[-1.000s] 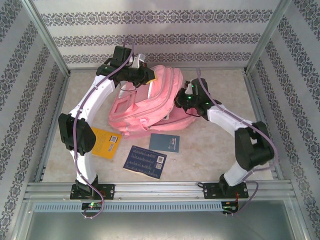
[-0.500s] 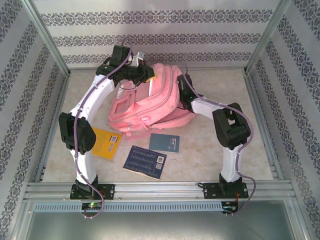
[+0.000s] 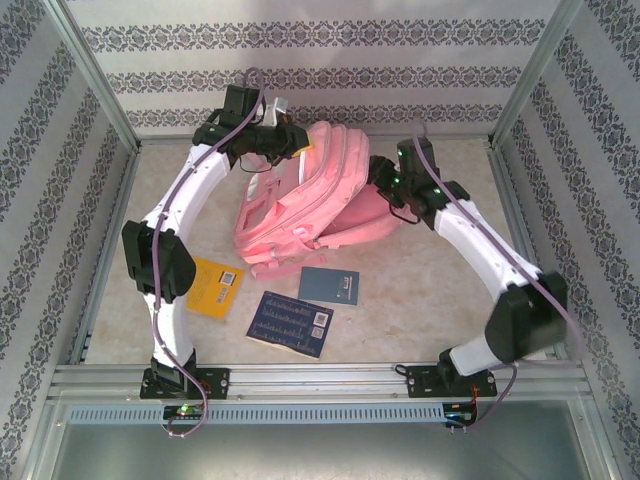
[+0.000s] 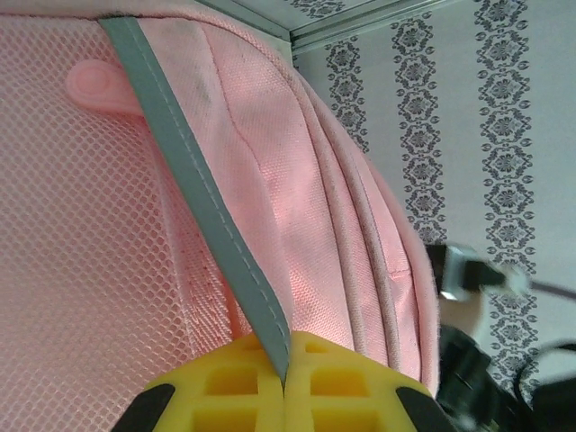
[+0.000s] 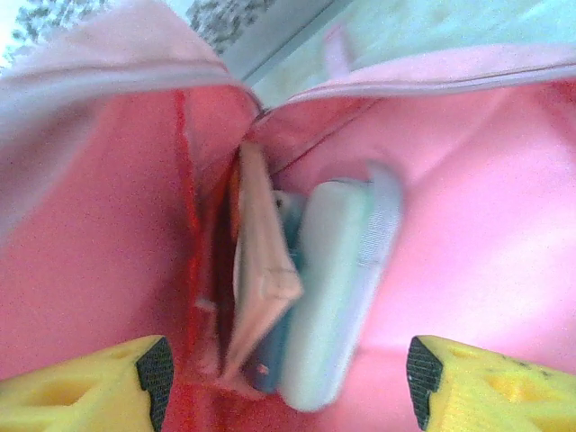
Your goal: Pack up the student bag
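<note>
Bag: the student bag (image 3: 305, 195) lay tilted at the far middle of the table (image 3: 450, 280), between my arms.
Left gripper (image 4: 286, 346): pinched tight on the bag's grey strap (image 4: 202, 207).
Right gripper (image 5: 288, 369): fingers spread wide at the bag's open mouth, gripping nothing.
Room: bare table to the right of the bag; yellow booklet (image 3: 215, 285), teal booklet (image 3: 329, 285) and dark-blue booklet (image 3: 292, 322) lay nearer the front.
Unclear: pale green case (image 5: 333, 279) inside the bag, blurred; I could not identify the flat pink item (image 5: 261, 270) beside it.

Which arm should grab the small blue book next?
Probably right. The right end effector is open at the mouth of the pink fabric backpack, free to fetch the small blue book. The left end effector is shut on the backpack's grey strap.
</note>
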Controlling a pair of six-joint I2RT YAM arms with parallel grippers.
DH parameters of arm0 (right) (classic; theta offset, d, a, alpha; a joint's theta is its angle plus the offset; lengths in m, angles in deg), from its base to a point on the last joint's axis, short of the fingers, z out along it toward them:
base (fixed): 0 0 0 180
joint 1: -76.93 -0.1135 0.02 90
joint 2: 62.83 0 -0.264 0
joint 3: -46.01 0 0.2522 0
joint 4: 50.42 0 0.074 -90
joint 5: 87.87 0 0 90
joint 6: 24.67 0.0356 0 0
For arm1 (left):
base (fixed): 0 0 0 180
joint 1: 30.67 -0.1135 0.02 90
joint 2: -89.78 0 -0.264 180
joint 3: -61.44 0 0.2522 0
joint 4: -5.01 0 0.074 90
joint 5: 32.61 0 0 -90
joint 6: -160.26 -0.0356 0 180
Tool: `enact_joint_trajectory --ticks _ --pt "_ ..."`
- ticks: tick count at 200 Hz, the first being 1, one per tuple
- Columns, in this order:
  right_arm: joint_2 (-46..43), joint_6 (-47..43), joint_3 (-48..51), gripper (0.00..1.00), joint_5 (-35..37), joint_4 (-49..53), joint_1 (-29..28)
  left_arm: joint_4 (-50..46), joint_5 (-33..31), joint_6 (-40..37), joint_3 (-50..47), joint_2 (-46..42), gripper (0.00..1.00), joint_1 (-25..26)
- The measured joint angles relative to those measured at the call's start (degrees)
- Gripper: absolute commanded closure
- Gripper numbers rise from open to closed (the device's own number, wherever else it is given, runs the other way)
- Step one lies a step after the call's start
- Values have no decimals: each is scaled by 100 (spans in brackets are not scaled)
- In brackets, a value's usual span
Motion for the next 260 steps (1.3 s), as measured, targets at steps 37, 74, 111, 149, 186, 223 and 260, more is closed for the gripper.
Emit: enact_joint_trajectory --ticks 37,74,111,149,186,223,260 --pt "-1364 -258 909 30 476 691 -304 -44 -166 -109 66 160 100 74" --pt "-2288 -518 1967 30 114 1060 -380 -225 -372 -284 341 420 93 175" --pt "-2719 -599 2806 31 -595 1233 -452 -533 -673 -527 772 815 63 219" --pt "-2699 -748 3080 33 -1228 1290 -492 -660 -992 -726 184 459 50 341" --pt "-2371 -769 3115 35 -1526 1204 -529 -496 -1257 -737 -2280 -1141 47 697" --pt "-1808 -750 3115 35 -1718 953 -682 -201 -1425 -710 -4402 -2374 46 787" --pt "-1134 -610 3112 37 -1950 608 -713 212 -1578 -623 -5619 -2448 48 935"
